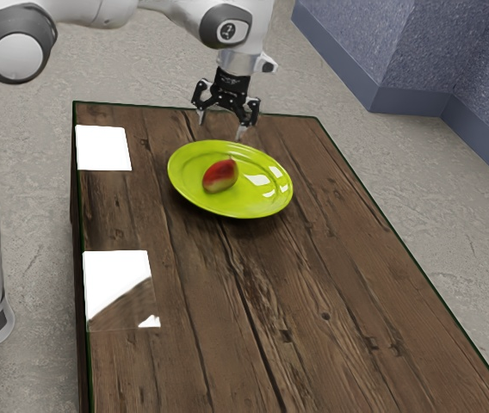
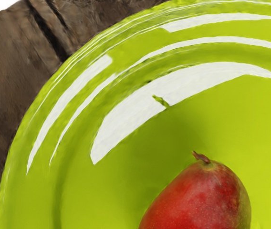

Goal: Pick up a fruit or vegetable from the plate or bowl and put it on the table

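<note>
The red and yellow-green mango (image 1: 220, 175) lies on its side on the round, glossy lime-green plate (image 1: 188, 193), a little off the plate's centre, in the upper middle of the exterior view. Its long axis slants from lower left to upper right there, with the brown stem end uppermost.

The black two-finger pincer (image 1: 219, 128) hangs above and apart from it, higher in the frame, by the plate's upper rim. From the pincer, the mango lies down the frame and lower in height. The fingers stand wide apart with nothing between them. The single white arm (image 1: 246, 62) is the only one to reach with, coming in from the upper left.

The next move, I judge, is to carry the pincer over the mango and lower it so that the fingers straddle its narrower width. The smooth, rounded skin may roll or slip if gripped off-centre, and a fingertip could catch the plate.

The desk (image 1: 227, 284) is of dark brown, cracked wooden planks, with bright white patches along its left side. Its lower middle looks a good place to set the mango. Beyond lie a speckled grey floor (image 1: 141, 56) and, at upper right, a blue-grey wall (image 1: 451, 52).
</note>
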Controlling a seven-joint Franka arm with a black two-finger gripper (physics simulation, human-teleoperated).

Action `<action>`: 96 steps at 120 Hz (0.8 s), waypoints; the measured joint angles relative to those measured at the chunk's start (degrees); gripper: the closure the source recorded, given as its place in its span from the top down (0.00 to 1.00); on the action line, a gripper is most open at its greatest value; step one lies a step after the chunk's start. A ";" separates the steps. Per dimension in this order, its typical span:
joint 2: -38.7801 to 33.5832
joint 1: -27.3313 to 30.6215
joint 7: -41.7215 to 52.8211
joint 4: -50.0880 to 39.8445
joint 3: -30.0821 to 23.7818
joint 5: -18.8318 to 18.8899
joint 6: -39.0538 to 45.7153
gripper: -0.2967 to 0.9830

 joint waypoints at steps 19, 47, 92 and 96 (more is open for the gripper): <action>0.01 -2.54 5.84 -1.92 -1.18 1.73 3.53 0.77; -0.61 -17.37 12.04 -4.65 -1.59 2.22 7.78 0.77; -12.16 -11.32 18.10 -17.47 -1.60 2.53 13.35 0.77; -12.91 -10.81 18.48 -18.38 -1.60 2.53 13.82 0.77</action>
